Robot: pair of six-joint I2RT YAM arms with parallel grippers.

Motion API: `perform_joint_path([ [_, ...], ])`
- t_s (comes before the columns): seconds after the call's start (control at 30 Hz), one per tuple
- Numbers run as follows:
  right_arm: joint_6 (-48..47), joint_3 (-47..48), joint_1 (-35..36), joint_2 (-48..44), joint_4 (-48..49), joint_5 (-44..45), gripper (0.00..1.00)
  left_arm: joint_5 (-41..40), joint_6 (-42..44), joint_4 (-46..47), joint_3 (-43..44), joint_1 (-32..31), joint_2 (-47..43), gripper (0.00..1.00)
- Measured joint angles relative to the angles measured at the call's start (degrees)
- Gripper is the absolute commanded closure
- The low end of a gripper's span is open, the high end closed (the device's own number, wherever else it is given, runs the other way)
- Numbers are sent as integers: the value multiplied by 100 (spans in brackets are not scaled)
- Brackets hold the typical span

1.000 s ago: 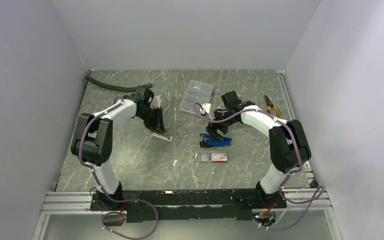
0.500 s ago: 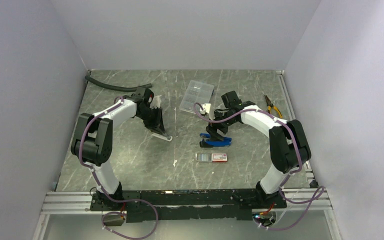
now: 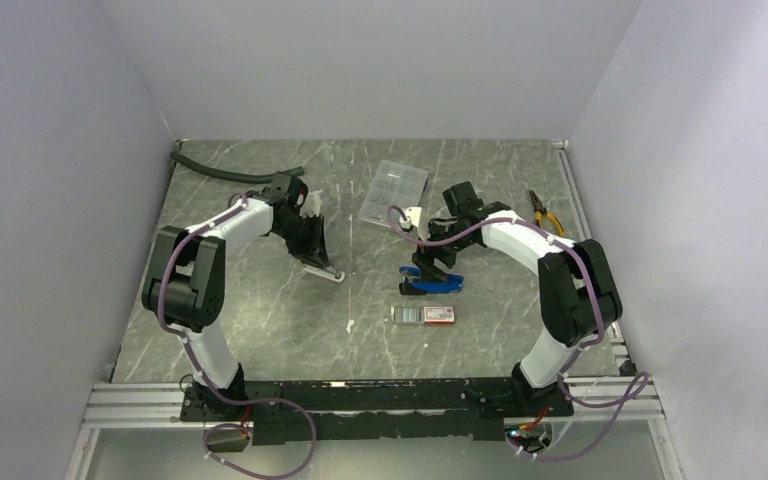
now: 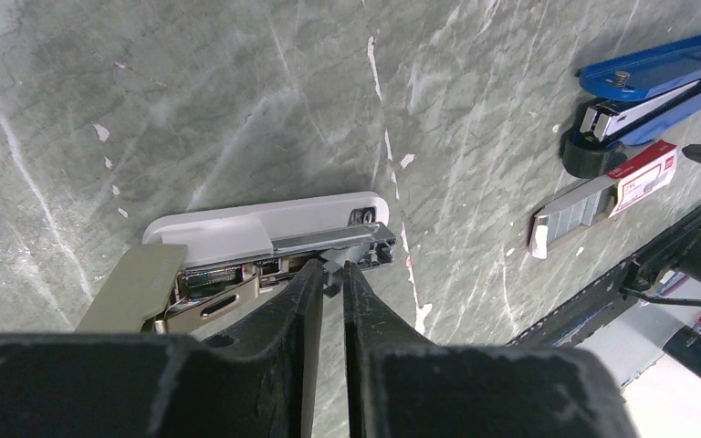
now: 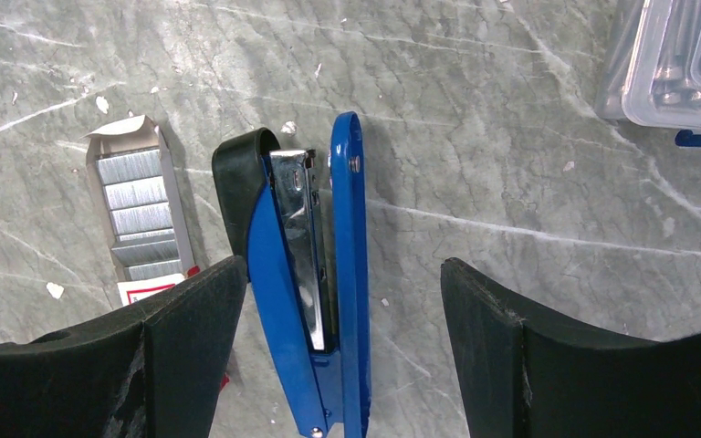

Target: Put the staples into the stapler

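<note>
A white stapler (image 4: 265, 219) lies on its side on the table, its metal magazine exposed. My left gripper (image 4: 330, 266) is nearly closed, pinching a small grey tab at that magazine's edge; in the top view this gripper (image 3: 318, 262) stands over the white stapler (image 3: 323, 271). A blue stapler (image 5: 306, 274) lies on its side, opened, its chrome magazine showing. My right gripper (image 5: 342, 274) hovers open above it, one finger on each side, touching nothing. The staples (image 5: 141, 214) lie as silvery strips in their tray, pulled out of a white box with a red end (image 3: 438, 314).
A clear compartment case (image 3: 393, 190) sits at the back centre. Yellow-handled pliers (image 3: 545, 213) lie at the right edge. A black hose (image 3: 230, 172) runs along the back left. White flecks (image 3: 350, 325) dot the marbled table.
</note>
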Motion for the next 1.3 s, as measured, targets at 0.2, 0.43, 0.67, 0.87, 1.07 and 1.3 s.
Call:
perform_joint_path([
  [0.2, -13, 0, -2, 0, -15, 0, 19, -59, 15, 0, 2, 0, 0, 81],
  [0.43, -15, 0, -2, 0, -13, 0, 19, -70, 59, 0, 2, 0, 0, 81],
  [0.67, -15, 0, -2, 0, -15, 0, 19, -103, 94, 0, 2, 0, 0, 81],
  [0.87, -15, 0, 0, 0, -15, 0, 19, -142, 96, -4, 4, -39, 0, 81],
  [1.07, -17, 0, -2, 0, -17, 0, 19, -361, 111, -87, 44, -186, 0, 81],
  [1.3, -17, 0, 0, 0, -22, 0, 19, -693, 160, -131, 52, -291, 0, 81],
])
